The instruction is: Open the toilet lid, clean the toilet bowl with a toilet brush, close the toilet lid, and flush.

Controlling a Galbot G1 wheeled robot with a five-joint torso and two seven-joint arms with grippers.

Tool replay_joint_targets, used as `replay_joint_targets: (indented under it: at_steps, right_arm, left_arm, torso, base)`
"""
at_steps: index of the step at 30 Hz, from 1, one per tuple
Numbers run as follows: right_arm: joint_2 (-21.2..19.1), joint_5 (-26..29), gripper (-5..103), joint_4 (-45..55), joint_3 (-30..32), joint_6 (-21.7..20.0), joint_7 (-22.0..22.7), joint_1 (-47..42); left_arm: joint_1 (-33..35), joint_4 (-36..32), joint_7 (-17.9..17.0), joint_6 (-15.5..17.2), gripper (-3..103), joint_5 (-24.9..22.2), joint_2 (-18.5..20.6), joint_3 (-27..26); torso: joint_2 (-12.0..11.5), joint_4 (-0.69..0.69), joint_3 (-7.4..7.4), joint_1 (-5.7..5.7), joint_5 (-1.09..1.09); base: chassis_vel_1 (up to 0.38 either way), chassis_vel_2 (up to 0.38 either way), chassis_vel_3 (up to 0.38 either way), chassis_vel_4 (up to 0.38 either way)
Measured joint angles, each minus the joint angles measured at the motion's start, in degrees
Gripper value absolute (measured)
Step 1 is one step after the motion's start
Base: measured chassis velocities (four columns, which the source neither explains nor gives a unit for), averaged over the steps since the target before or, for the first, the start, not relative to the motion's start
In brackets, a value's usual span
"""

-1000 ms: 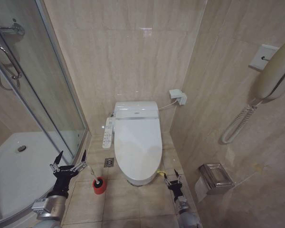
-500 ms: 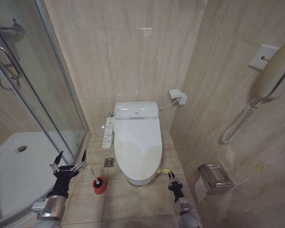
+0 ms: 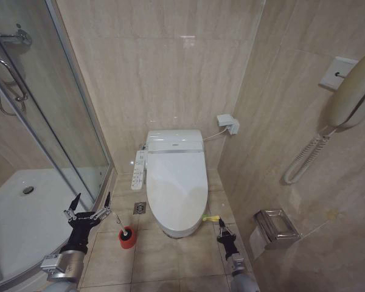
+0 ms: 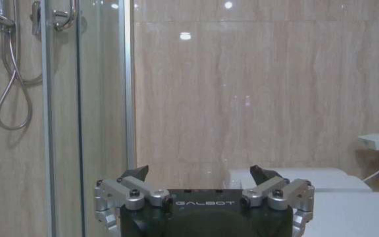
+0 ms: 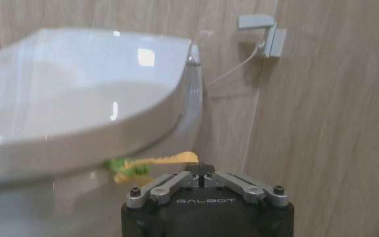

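The toilet lid lay down over the bowl, its green-and-yellow band plain in the right wrist view — right gripper pinched shut on its yellow end. Left gripper gaped wide, empty, near the shower glass.

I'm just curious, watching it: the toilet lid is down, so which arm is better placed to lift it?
Probably the right: its gripper sits shut on the green-and-yellow band on the toilet lid. The left gripper hangs open by the shower.

A small tiled bathroom: a toilet against beige wall tiles, a glass shower stall with hose, a wall phone, a paper holder
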Motion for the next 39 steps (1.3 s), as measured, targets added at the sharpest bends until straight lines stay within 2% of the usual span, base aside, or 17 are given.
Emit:
replay_joint_targets:
  at_steps: [4, 7, 8, 12, 13, 16, 17, 19, 21, 24, 25, 29, 34, 39]
  right_arm:
    - [-1.7, 4.1, 0, 6.4, -0.9, -1.8, -1.7, -2.2]
    - [-4.5, 12.8, 0, 15.3, -1.8, -7.3, -5.2, -5.2]
    - [-4.5, 12.8, 0, 15.3, -1.8, -7.3, -5.2, -5.2]
    - [-8.1, 20.9, 0, 28.3, -2.4, -14.6, -5.7, -8.6]
    - [-8.1, 20.9, 0, 28.3, -2.4, -14.6, -5.7, -8.6]
    - [-10.8, 25.0, 0, 40.6, -3.5, -21.9, -2.4, -11.0]
    - [-10.8, 25.0, 0, 40.6, -3.5, -21.9, -2.4, -11.0]
    - [-11.5, 26.9, 0, 47.2, -4.4, -25.8, 0.0, -11.6]
    - [-11.6, 27.3, 0, 49.2, -4.7, -27.0, 0.9, -11.6]
    - [-11.8, 27.4, 0, 54.9, -5.3, -31.2, 4.6, -10.8]
    - [-11.8, 27.4, 0, 54.9, -5.3, -31.2, 4.6, -10.8]
    - [-15.4, 30.3, 0, 58.3, -5.0, -36.4, 7.2, -7.5]
    - [-19.2, 33.4, 0, 56.5, -4.9, -39.0, 8.5, -1.5]
    - [-20.5, 35.0, 0, 52.3, -6.1, -40.2, 9.3, 4.9]
  left_arm:
    - [0.0, 0.0, 0.0, 0.0, 100, 0.0, 0.0, 0.0]
    - [0.0, 0.0, 0.0, 0.0, 100, 0.0, 0.0, 0.0]
    - [0.0, 0.0, 0.0, 0.0, 100, 0.0, 0.0, 0.0]
    - [0.0, 0.0, 0.0, 0.0, 100, 0.0, 0.0, 0.0]
    - [0.0, 0.0, 0.0, 0.0, 100, 0.0, 0.0, 0.0]
    - [0.0, 0.0, 0.0, 0.0, 100, 0.0, 0.0, 0.0]
    - [0.0, 0.0, 0.0, 0.0, 100, 0.0, 0.0, 0.0]
    - [0.0, 0.0, 0.0, 0.0, 100, 0.0, 0.0, 0.0]
    - [0.0, 0.0, 0.0, 0.0, 100, 0.0, 0.0, 0.0]
    - [0.0, 0.0, 0.0, 0.0, 100, 0.0, 0.0, 0.0]
    - [0.0, 0.0, 0.0, 0.0, 100, 0.0, 0.0, 0.0]
    - [0.0, 0.0, 0.0, 0.0, 100, 0.0, 0.0, 0.0]
    - [0.0, 0.0, 0.0, 0.0, 100, 0.0, 0.0, 0.0]
    - [0.0, 0.0, 0.0, 0.0, 100, 0.0, 0.0, 0.0]
  torso:
    - [0.0, 0.01, 0.00, 0.00, 0.02]
    - [0.0, 0.02, 0.01, 0.00, 0.03]
    - [0.0, 0.02, 0.01, 0.00, 0.03]
    - [0.0, 0.00, 0.01, 0.00, 0.01]
    - [0.0, 0.00, 0.01, 0.00, 0.01]
    - [0.0, -0.01, 0.01, 0.00, -0.02]
    - [0.0, -0.01, 0.01, 0.00, -0.02]
    - [0.0, -0.02, 0.00, 0.00, -0.03]
    - [0.0, -0.01, 0.00, 0.00, -0.03]
    - [0.0, 0.00, 0.00, 0.00, -0.01]
    - [0.0, 0.00, 0.00, 0.00, -0.01]
    - [0.0, 0.00, 0.00, 0.00, -0.01]
    - [0.0, 0.00, 0.00, 0.00, 0.00]
    - [0.0, 0.01, 0.00, 0.00, -0.01]
  base:
    - [0.000, 0.000, 0.000, 0.000]
    - [0.000, 0.000, 0.000, 0.000]
    - [0.000, 0.000, 0.000, 0.000]
    - [0.000, 0.000, 0.000, 0.000]
    - [0.000, 0.000, 0.000, 0.000]
    - [0.000, 0.000, 0.000, 0.000]
    - [0.000, 0.000, 0.000, 0.000]
    - [0.000, 0.000, 0.000, 0.000]
    - [0.000, 0.000, 0.000, 0.000]
    - [0.000, 0.000, 0.000, 0.000]
    - [0.000, 0.000, 0.000, 0.000]
    - [0.000, 0.000, 0.000, 0.000]
    - [0.000, 0.000, 0.000, 0.000]
    - [0.000, 0.000, 0.000, 0.000]
